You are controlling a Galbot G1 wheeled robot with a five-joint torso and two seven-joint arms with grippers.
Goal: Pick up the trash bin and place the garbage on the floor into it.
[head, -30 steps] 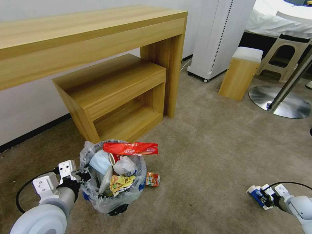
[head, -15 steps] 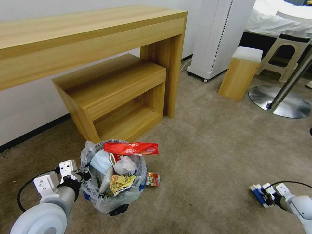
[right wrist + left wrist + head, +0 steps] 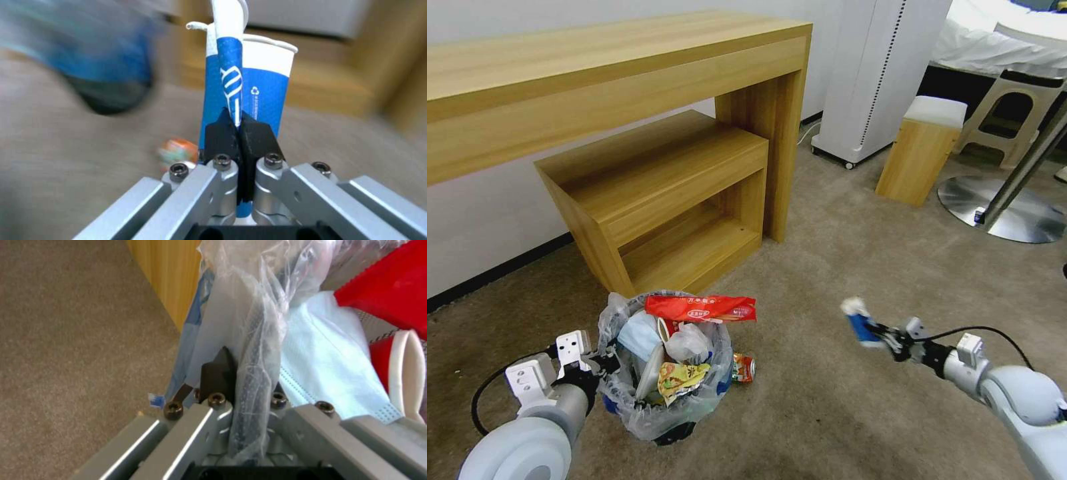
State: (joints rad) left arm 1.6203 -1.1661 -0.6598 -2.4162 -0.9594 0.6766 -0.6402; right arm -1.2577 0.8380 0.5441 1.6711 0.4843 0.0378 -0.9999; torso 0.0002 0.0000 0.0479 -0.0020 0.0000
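The right gripper (image 3: 872, 331) has its fingers clamped on a flattened blue-white cup (image 3: 857, 321), held above the floor (image 3: 854, 267). The left gripper (image 3: 602, 363) has its fingers pinching the bin (image 3: 662, 373) rim, with a can (image 3: 743, 368) beside the bin.

Floor (image 3: 854, 267): beige short-pile carpet, matt and slightly rough.
Trash bin (image 3: 668, 431): dark body, lined with thin crinkly translucent plastic film that catches the light.
Red wrapper (image 3: 702, 308): glossy plastic foil, lying across the bin's rim.
Mask (image 3: 331, 360): pale-blue non-woven cloth, soft and matt.
Can (image 3: 743, 368): printed, dented, probably thin metal; on the carpet just beside the bin.
Cup (image 3: 247, 83): blue-and-white coated paper, flattened, smooth.
Left gripper (image 3: 240, 386): brushed grey metal with screws, black matt pads.
Right gripper (image 3: 240, 128): same brushed metal, black rubbery pads.
Desk (image 3: 627, 73): light wood-grain surface, smooth satin.
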